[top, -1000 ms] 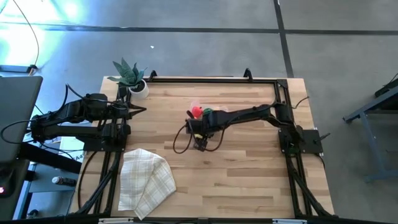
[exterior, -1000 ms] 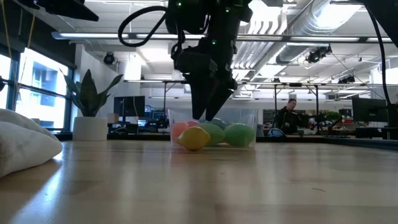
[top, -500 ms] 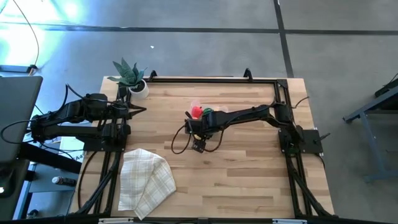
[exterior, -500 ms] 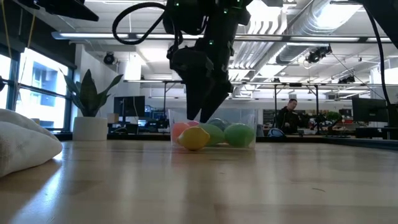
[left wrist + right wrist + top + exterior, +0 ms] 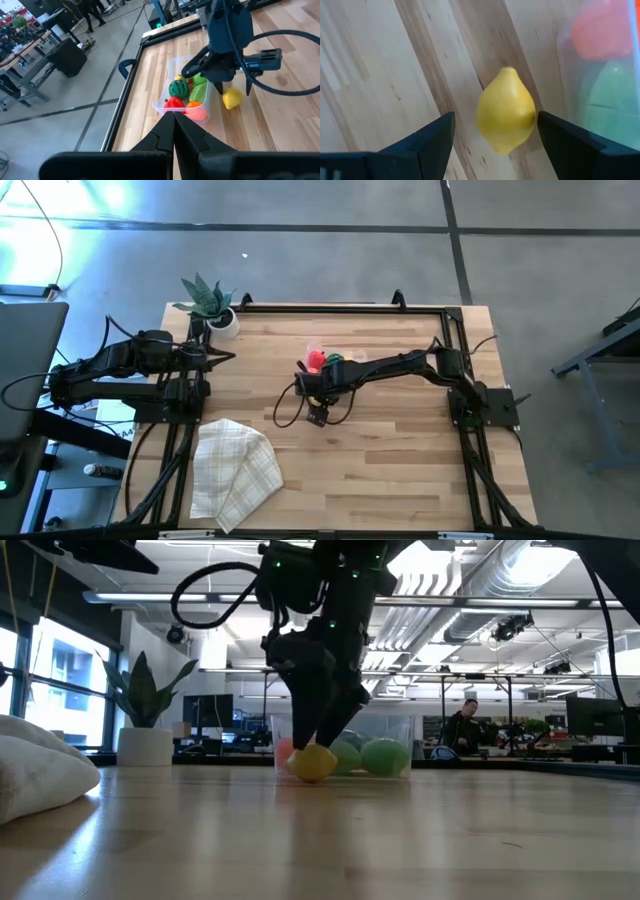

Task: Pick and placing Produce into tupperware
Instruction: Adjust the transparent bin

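Note:
A yellow lemon [image 5: 506, 110] lies on its side on the wooden table, just beside the clear tupperware [image 5: 167, 102]. My right gripper [image 5: 495, 135] is open and points down at the lemon, one finger on each side; I cannot see that either touches it. In the low view the lemon [image 5: 313, 762] sits right under the right gripper [image 5: 318, 738]; in the high view the arm hides it. The tupperware [image 5: 395, 725] holds red, green and orange pieces [image 5: 181, 90]. My left gripper [image 5: 174, 117] is shut and waits by the table's left edge [image 5: 228, 356].
A potted green plant [image 5: 210, 305] stands at the far left corner. A checked folded cloth [image 5: 235, 470] lies at the near left. Bare wood stretches across the table's near right half. A black frame [image 5: 345, 308] runs along the far edge. A person [image 5: 465, 725] sits far behind.
My right gripper has come down toward the lemon and shifted slightly toward the table's left; its fingertips now reach the lemon's top in the low view. The lemon and the tupperware have stayed where they were.

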You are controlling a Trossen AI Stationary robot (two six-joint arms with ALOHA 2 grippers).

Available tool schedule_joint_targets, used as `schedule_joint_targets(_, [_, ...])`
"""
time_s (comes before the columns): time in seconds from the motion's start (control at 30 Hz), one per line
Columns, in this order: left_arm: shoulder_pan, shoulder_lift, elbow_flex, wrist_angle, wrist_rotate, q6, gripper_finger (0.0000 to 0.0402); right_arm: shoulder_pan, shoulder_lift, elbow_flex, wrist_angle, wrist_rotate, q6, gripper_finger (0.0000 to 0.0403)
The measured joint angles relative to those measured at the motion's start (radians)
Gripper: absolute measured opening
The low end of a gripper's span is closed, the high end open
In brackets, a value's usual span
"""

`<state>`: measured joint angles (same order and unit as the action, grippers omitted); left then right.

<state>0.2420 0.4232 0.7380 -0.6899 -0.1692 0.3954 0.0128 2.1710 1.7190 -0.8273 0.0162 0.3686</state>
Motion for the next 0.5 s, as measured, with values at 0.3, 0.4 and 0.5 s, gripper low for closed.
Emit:
schedule_joint_targets(0.3, [0.0, 0.0, 0.0, 0.0, 0.0, 0.0, 0.0001, -0.008, 0.01, 0.0, 0.007, -0.008, 0.012, 0.0276])
schedule_joint_targets(0.4, [0.0, 0.0, 0.0, 0.0, 0.0, 0.0, 0.0001, -0.008, 0.01, 0.0, 0.004, -0.008, 0.017, 0.0276])
schedule_joint_targets(0.5, [0.0, 0.0, 0.0, 0.0, 0.0, 0.0, 0.0001, -0.008, 0.012, 0.0, -0.002, -0.008, 0.021, 0.0276])
